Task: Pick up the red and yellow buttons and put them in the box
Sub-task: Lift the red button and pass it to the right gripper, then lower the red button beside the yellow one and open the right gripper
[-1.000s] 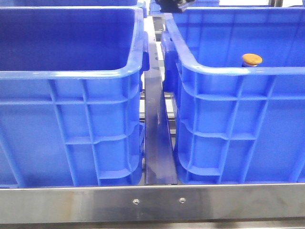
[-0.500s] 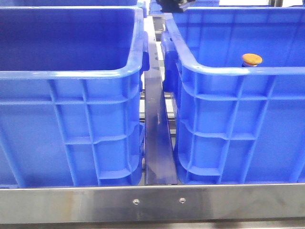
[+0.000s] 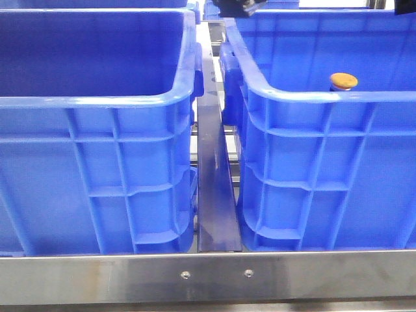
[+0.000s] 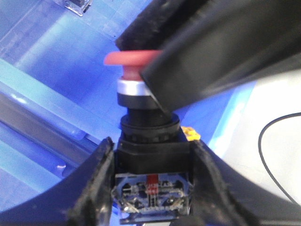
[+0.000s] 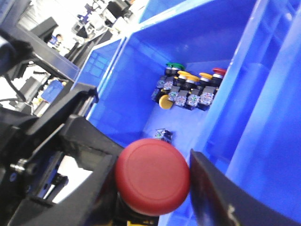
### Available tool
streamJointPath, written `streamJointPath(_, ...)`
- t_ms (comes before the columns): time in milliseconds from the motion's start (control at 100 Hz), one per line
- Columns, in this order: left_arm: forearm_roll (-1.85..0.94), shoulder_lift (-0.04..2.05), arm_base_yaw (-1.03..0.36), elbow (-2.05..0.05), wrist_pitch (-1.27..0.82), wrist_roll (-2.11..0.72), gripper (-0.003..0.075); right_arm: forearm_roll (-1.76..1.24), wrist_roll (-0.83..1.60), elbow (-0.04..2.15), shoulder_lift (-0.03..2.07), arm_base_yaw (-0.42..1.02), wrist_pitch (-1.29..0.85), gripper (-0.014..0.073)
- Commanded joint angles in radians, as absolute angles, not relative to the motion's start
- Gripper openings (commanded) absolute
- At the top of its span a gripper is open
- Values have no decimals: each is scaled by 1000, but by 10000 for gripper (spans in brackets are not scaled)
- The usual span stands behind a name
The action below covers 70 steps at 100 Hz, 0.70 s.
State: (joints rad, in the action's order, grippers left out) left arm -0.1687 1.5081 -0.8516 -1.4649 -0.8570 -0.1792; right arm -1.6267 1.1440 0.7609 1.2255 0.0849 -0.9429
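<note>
Almost nothing has moved in the front view since before: both grippers, left [image 4: 153, 155] and right [image 5: 150, 188], stay closed on one red button [image 4: 150, 136], with the yellow button [image 3: 343, 80] inside the right box [image 3: 312, 97].

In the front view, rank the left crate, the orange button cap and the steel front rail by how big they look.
1. Left crate, largest.
2. Steel front rail, a full-width strip. It sits nearest the camera, so it looks larger than it otherwise would.
3. Orange button cap, by far the smallest, only its top showing above the right crate's rim.
</note>
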Motion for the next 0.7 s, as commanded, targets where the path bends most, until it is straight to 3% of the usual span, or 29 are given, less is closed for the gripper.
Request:
streamJointPath(0,-190,1462,-861,-1491,-821,-180,89,-1700,1150,791,1207,84,-976,178)
streamJointPath(70,-190,1462,-861,-1491,-835,-180,161,-1700,1150,791,1207,84,-976,172)
streamJointPath(220,-173,1462,-858,-1496,-835,-180,477,-1705,1153,798,1207,83,-943,172)
streamJointPath(290,-159,1462,-858,-1501,-842,-180,562,-1703,1180,816,1207,83,-896,172)
streamJointPath(460,-140,1462,-858,-1508,-864,-180,566,-1703,1332,882,1207,83,-717,172)
streamJointPath(690,-138,1462,-858,-1510,-868,-180,567,-1703,1649,896,1207,83,-287,172)
